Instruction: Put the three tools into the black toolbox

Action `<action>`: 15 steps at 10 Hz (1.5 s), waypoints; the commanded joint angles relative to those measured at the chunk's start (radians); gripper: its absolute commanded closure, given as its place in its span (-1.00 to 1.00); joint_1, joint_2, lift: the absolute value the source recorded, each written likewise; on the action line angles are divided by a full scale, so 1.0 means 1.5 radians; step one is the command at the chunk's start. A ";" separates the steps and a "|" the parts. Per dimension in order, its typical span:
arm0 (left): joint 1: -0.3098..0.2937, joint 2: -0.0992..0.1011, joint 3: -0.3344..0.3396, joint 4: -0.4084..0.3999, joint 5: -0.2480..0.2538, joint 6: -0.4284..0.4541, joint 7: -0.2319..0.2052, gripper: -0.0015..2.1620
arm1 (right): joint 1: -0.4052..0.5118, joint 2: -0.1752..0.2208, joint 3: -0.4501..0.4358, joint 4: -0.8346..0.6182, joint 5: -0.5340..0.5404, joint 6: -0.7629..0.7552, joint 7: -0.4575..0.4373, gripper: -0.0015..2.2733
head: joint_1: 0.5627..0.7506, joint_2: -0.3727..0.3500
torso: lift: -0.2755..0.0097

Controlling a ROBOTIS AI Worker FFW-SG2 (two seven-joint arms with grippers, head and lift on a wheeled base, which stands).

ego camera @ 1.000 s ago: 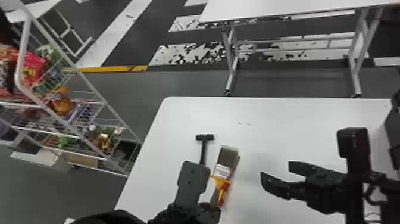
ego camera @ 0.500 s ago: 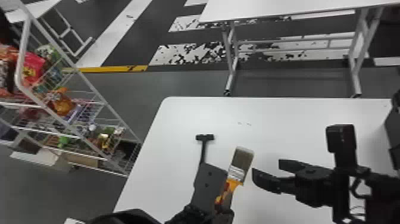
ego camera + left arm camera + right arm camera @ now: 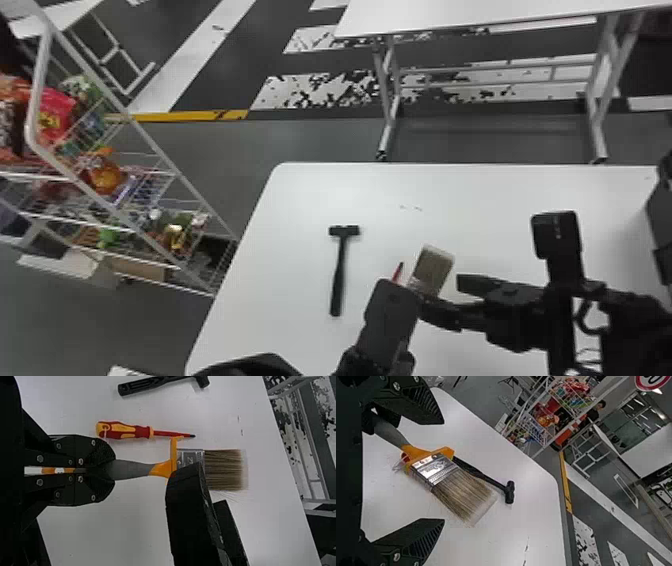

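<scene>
1. Paintbrush (image 3: 224, 469) has been shifted, in the left gripper (image 3: 114, 470), away from the screwdriver (image 3: 126, 430) and toward the table's right side. The right gripper (image 3: 443, 471) has come in toward the left one over the last second.
2. For the task, this looks like the start of a handover: the left gripper would pass the brush across, and the right would take it to the toolbox. No tool is boxed yet, as far as I can judge.
3. The left gripper is clenched on the brush's grey handle. The right one is released, its fingers parted on either side of the brush, ready to close.
4. The brush has a yellow-orange neck, a shiny metal band and brown bristles paling at the tips. It seems to be held well above the table (image 3: 300, 200), bristles toward the far edge.
5. The hammer (image 3: 339, 270) lies near the left edge, head toward the far left corner; the screwdriver rests between it and the brush.
6. A black object (image 3: 662, 235) stands at the right edge; whether it is the toolbox, I cannot tell.
</scene>
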 commanded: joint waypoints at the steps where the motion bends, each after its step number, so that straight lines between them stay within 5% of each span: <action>1: -0.001 0.002 -0.008 0.000 -0.004 0.001 0.004 0.59 | -0.008 0.001 0.007 0.000 0.003 0.002 0.000 -0.88 | 0.41 1.00 | 0.57; 9: -0.007 0.008 -0.033 0.019 -0.003 -0.020 0.007 0.59 | -0.003 0.001 0.031 0.017 0.015 -0.002 0.000 -0.75 | 0.41 1.00 | 0.57; 10: -0.015 0.005 -0.036 0.033 -0.001 -0.025 0.007 0.59 | 0.006 0.001 0.031 0.005 0.015 -0.002 0.002 -0.28 | 0.41 1.00 | 0.57; 11: -0.025 0.003 -0.043 0.047 0.001 -0.027 0.008 0.59 | 0.013 0.001 0.027 -0.002 0.012 0.002 0.001 0.61 | 0.41 1.00 | 0.57; 12: -0.035 0.000 -0.049 0.063 0.002 -0.035 0.010 0.59 | 0.015 0.001 0.013 -0.002 0.007 0.010 -0.002 0.97 | 0.41 1.00 | 0.57; 15: -0.055 -0.014 -0.069 0.089 -0.002 -0.039 0.016 0.59 | 0.032 0.001 -0.002 -0.035 -0.005 0.000 -0.040 0.97 | 0.41 0.95 | 0.57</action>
